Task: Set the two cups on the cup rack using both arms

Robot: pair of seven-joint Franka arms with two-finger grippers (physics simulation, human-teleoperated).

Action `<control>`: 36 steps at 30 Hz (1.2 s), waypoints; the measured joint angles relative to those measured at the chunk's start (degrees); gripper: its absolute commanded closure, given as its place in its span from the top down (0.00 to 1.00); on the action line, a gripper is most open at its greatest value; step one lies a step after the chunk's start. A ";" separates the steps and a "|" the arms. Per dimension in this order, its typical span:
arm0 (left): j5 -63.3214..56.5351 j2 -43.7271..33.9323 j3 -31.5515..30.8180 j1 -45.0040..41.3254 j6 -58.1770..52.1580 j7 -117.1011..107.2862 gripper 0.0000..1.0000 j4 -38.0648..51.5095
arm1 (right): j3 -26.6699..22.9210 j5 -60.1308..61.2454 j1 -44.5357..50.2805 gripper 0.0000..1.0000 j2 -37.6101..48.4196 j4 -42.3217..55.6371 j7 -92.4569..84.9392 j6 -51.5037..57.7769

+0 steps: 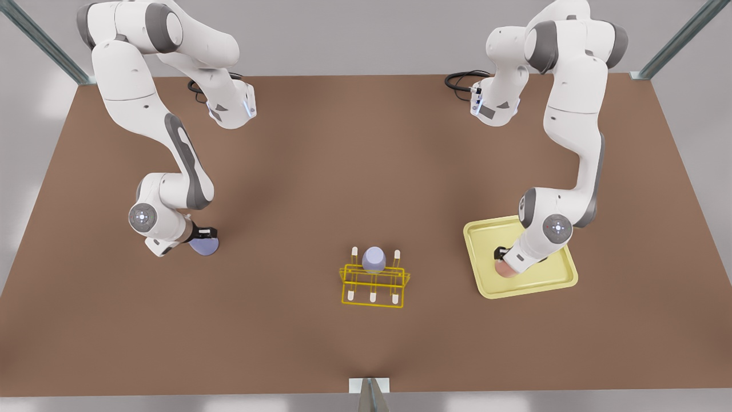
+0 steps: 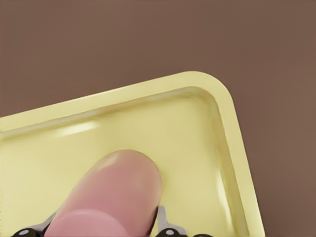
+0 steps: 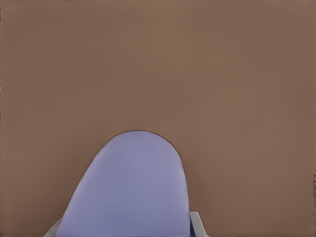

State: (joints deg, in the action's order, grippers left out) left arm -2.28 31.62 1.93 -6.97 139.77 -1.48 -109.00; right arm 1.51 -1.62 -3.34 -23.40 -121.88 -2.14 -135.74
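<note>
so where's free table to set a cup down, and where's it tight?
Bare table spans the middle between the arms, above the cup rack, and along the near edge. Tight: the rack, with a lavender cup on it; the tray, where the left gripper is at the pink cup; the right gripper at its lavender cup.

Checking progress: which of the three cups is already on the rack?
The lavender cup upturned on the yellow rack; the other lavender cup and pink cup sit at the grippers.
</note>
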 measured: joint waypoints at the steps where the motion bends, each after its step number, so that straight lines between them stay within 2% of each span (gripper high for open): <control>1: 0.00 0.04 0.00 0.01 0.03 0.00 0.90 0.31 | 0.03 -0.02 -0.01 0.78 0.04 0.06 -0.06 0.04; 10: 0.01 0.91 0.00 0.03 0.44 0.01 0.90 0.60 | 2.54 0.57 0.38 0.78 -0.04 6.32 -0.75 2.69; 13: -0.12 0.94 -0.22 0.07 0.53 -0.11 0.82 0.67 | 4.92 2.45 0.60 0.78 -0.35 9.58 -1.29 3.64; 16: -0.18 0.85 -0.33 0.11 0.58 -0.28 0.82 0.69 | 7.75 5.63 0.74 0.78 -1.11 12.71 -1.75 4.28; 20: -0.21 0.56 -0.35 0.28 0.59 -0.46 0.82 0.69 | 10.40 9.39 2.09 0.78 -4.26 19.67 -2.24 4.99; 32: 2.87 -1.55 -0.47 0.35 -1.22 -0.76 0.82 0.95 | 10.69 24.59 11.15 0.78 -17.15 42.01 -3.01 6.44; 36: 4.46 -1.20 -1.85 -0.01 -5.17 -0.75 0.82 8.74 | 11.75 27.07 11.80 0.78 -19.13 46.17 -3.08 6.40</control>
State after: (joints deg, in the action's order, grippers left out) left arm 2.18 30.42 0.08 -6.98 134.59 -2.24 -100.26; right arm 13.26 25.46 8.46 -42.53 -75.70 -5.22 -129.35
